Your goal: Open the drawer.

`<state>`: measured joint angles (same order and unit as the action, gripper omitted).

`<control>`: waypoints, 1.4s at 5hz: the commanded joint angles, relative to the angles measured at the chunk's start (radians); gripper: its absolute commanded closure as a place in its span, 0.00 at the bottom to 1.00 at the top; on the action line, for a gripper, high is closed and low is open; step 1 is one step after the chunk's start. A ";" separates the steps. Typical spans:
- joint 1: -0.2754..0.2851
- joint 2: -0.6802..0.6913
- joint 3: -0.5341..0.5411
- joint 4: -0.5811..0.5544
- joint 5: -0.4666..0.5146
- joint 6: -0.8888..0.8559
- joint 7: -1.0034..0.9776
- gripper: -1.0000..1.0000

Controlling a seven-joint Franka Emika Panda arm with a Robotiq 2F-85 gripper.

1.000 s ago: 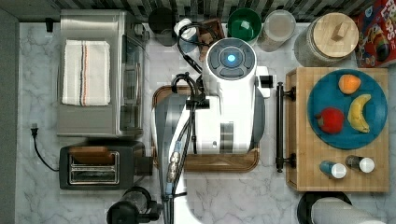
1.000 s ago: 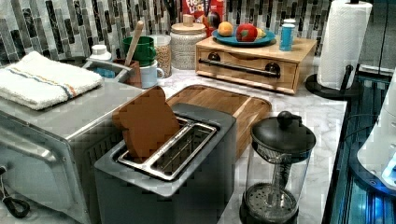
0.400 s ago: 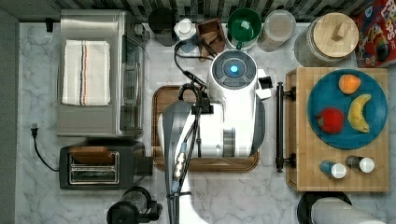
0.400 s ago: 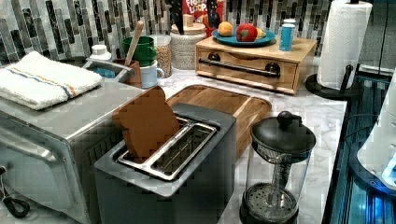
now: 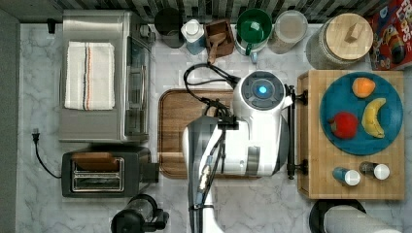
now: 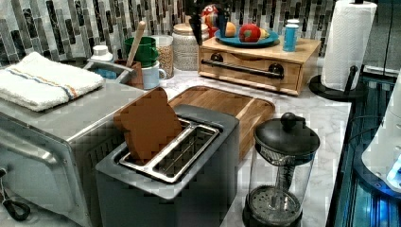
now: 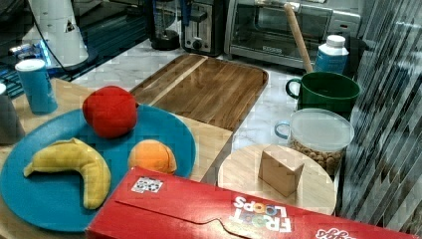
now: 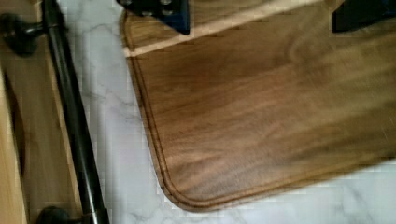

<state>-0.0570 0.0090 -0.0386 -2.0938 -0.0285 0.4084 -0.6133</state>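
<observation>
Drawer (image 6: 250, 70) and its black handle (image 6: 241, 68) are seen at the far side of the counter in the left view, shut flush in a light-wood box (image 5: 316, 141) that carries a blue plate (image 5: 362, 114) of toy fruit. In the top view the box is set at the right, with the handle (image 5: 290, 131) facing a brown tray (image 5: 177, 121) at the centre, and the arm (image 5: 243, 141) is held over the tray's right part, next to the handle. In the wrist view the gripper (image 8: 261, 11) is spread wide above the tray (image 8: 261, 116), beside the handle (image 8: 70, 116) and apart from it.
</observation>
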 commanded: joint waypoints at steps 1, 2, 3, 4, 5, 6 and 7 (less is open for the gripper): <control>-0.062 -0.020 -0.099 -0.018 -0.014 0.081 -0.255 0.00; -0.014 0.005 -0.169 -0.021 -0.023 0.113 -0.315 0.00; -0.053 0.013 -0.137 -0.054 -0.030 0.180 -0.334 0.00; -0.049 0.047 -0.149 -0.065 -0.028 0.225 -0.356 0.00; -0.071 0.053 -0.137 -0.104 -0.008 0.289 -0.377 0.00; -0.065 0.069 -0.131 -0.119 -0.038 0.315 -0.351 0.00; -0.075 0.084 -0.142 -0.151 -0.024 0.372 -0.383 0.00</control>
<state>-0.1522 0.0754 -0.2030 -2.1777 -0.0501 0.7778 -0.9370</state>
